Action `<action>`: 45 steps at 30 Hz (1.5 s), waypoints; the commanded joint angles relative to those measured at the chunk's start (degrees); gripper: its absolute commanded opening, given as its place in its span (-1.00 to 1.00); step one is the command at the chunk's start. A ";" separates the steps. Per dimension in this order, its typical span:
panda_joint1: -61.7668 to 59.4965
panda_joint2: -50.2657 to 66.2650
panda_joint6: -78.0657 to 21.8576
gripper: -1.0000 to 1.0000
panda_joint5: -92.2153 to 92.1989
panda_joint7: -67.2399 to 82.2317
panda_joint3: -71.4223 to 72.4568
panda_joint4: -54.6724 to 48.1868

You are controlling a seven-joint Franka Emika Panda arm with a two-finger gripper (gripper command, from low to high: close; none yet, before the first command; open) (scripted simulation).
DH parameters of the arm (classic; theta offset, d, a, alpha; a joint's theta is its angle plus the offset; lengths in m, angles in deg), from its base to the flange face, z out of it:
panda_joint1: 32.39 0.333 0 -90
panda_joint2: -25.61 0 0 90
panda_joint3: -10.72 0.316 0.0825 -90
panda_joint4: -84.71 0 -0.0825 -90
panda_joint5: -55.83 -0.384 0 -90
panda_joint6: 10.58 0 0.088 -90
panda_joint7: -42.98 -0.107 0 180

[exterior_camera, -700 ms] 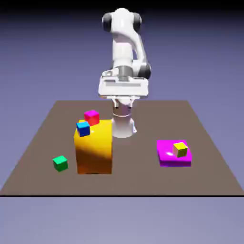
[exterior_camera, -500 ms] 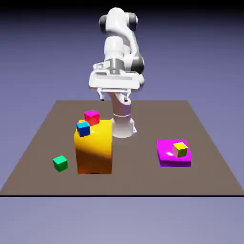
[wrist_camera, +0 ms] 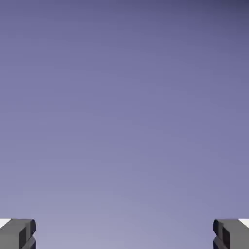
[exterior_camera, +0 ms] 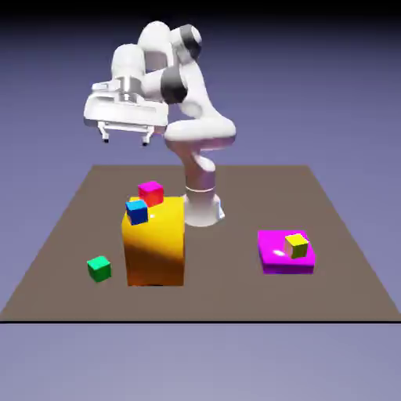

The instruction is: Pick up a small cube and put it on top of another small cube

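Glossy magenta slab (exterior_camera: 286, 252); matt table (exterior_camera: 235, 294)

A flat brown table (exterior_camera: 235, 298) carries everything. Near the exterior view's left edge the small green cube (exterior_camera: 99, 269) sits on the tabletop, just beside a big orange-yellow block (exterior_camera: 154, 244) that stands left of the middle. Toward the exterior view's right lies a low magenta slab (exterior_camera: 285, 252), well apart from the block. The robot's white base (exterior_camera: 203, 205) stands at the far side, seemingly just behind the block, though how close it comes is hard to judge.
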 commanded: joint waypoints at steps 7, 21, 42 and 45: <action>5.45 -4.78 -3.90 0.00 4.26 10.67 -14.54 -3.11; 16.36 -14.35 -11.71 0.00 12.79 32.00 -43.61 -9.33; 31.88 -24.66 -12.10 -1.00 22.66 48.62 -73.20 -16.00; 25.66 -22.31 -17.73 -1.00 19.93 49.38 -67.71 -14.50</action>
